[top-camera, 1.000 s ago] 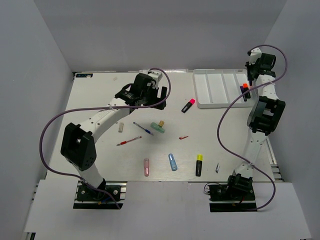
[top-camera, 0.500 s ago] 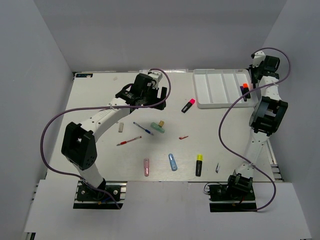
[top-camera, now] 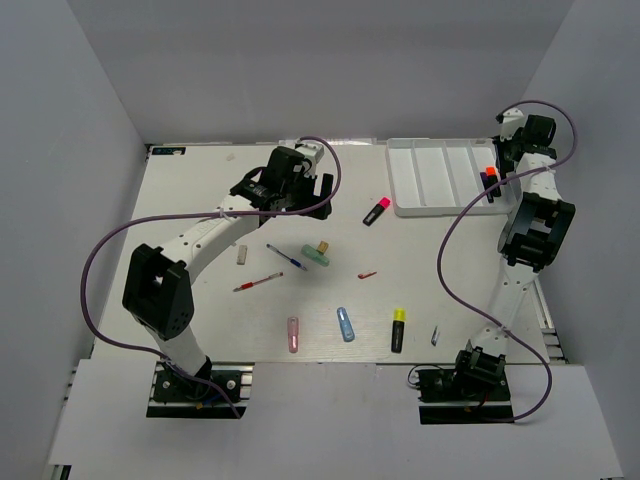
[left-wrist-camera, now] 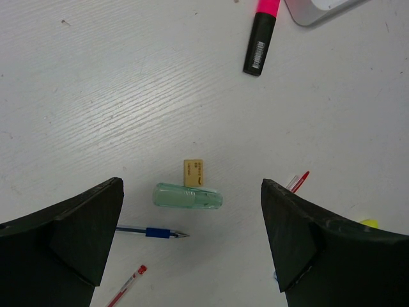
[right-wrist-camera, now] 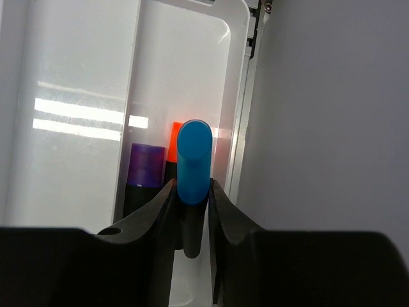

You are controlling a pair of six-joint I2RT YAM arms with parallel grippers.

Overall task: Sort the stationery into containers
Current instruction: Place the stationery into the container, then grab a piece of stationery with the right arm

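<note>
My right gripper point(right-wrist-camera: 190, 184) is shut on a blue-capped highlighter point(right-wrist-camera: 193, 153), held over the rightmost compartment of the white tray point(right-wrist-camera: 83, 77). In that compartment, below it, lie a purple-capped highlighter point(right-wrist-camera: 146, 165) and an orange-capped one point(right-wrist-camera: 174, 131). In the top view this gripper point(top-camera: 500, 157) hangs at the tray's point(top-camera: 415, 175) far right end. My left gripper point(left-wrist-camera: 190, 185) stands open above the table, over a green capsule point(left-wrist-camera: 188, 196) and a tan bit point(left-wrist-camera: 193, 173). A pink-capped highlighter point(left-wrist-camera: 261, 39) lies further off, near the tray's corner.
Loose on the table are a blue pen point(top-camera: 285, 257), a red pen point(top-camera: 257, 283), a short red piece point(top-camera: 367, 274), a pink capsule point(top-camera: 293, 334), a blue capsule point(top-camera: 346, 323), a yellow-capped highlighter point(top-camera: 398, 329), a beige piece point(top-camera: 241, 255) and a small grey piece point(top-camera: 435, 335). Grey walls enclose the table.
The right wrist has come down a little at the tray's end, still holding the blue-capped highlighter. The left arm has not moved.
</note>
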